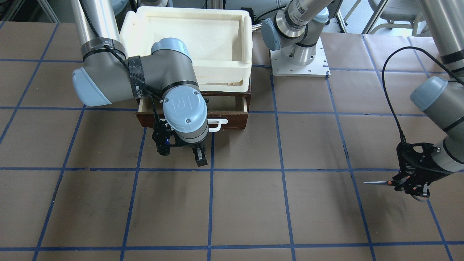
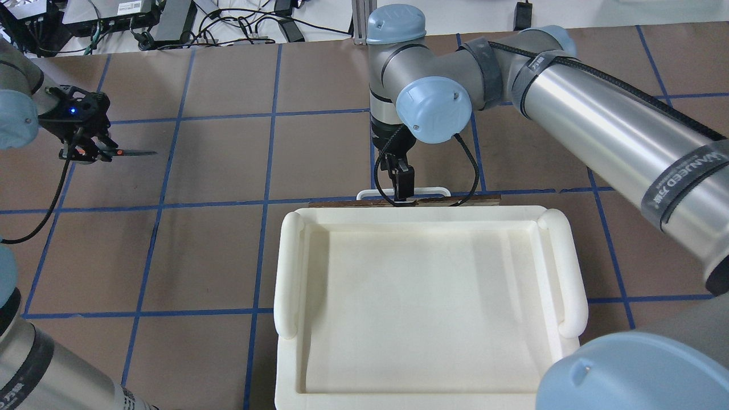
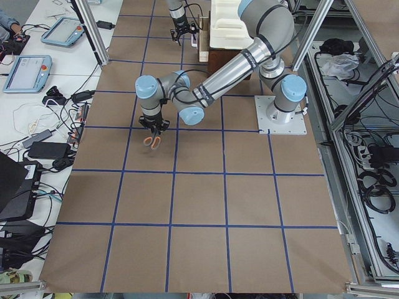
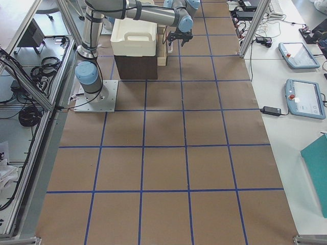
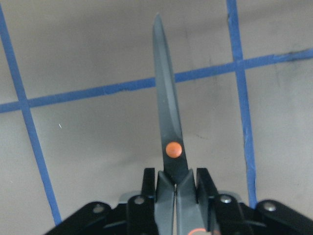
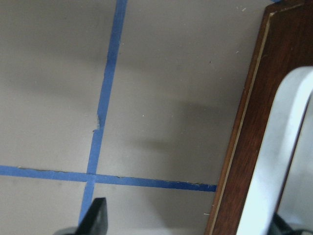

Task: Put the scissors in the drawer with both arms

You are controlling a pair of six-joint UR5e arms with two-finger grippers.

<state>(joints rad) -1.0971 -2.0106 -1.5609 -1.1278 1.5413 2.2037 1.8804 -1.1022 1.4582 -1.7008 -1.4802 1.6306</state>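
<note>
The jaws of the left arm [image 1: 451, 154] are gripping the scissors [image 5: 167, 112] at the handle end above the counter [image 1: 253, 210], blades pointing level towards the robot's right, well apart from the slightly open drawer [image 1: 237, 121], where the jaws of the right arm [image 1: 170, 76] are hovering spread by its white bar handle [image 1: 219, 125]

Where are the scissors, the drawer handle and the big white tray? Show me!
Scissors [image 5: 167, 107]: left wrist view, on the dark blade above the orange dot.
Drawer handle [image 6: 276, 161]: right wrist view, on the white bar's middle.
White tray [image 2: 286, 273]: overhead view, on the rounded rim at the picture's left.
</note>
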